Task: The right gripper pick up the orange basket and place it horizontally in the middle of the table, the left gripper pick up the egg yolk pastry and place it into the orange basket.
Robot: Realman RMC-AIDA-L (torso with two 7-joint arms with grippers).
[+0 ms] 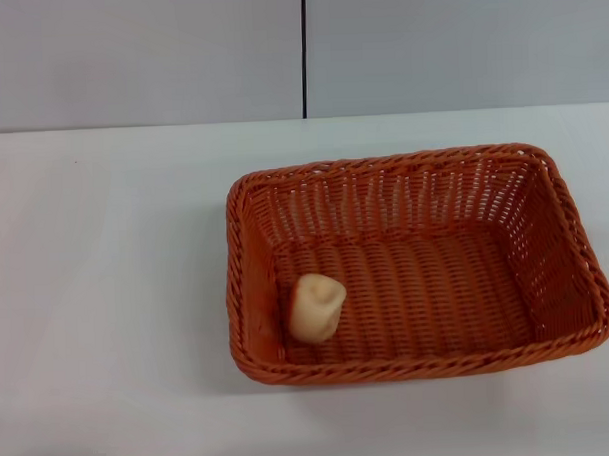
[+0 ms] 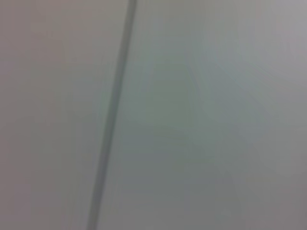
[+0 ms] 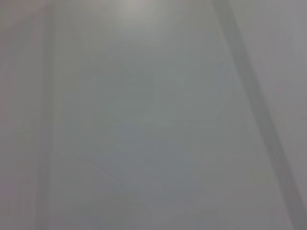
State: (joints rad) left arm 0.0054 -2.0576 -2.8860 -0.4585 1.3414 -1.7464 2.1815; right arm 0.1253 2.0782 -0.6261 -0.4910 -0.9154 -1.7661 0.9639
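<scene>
The orange basket point(image 1: 543, 180) lies lengthwise on the white table point(image 1: 107, 295), a little right of the middle in the head view. The egg yolk pastry point(image 1: 315, 307) rests inside it, tipped on its side against the basket's left front corner. Neither gripper shows in the head view. Both wrist views hold only a plain grey wall with a dark seam, and no fingers appear in them.
A grey wall with a vertical dark seam point(image 1: 303, 53) stands behind the table's far edge. Bare white tabletop stretches left of the basket and along the front.
</scene>
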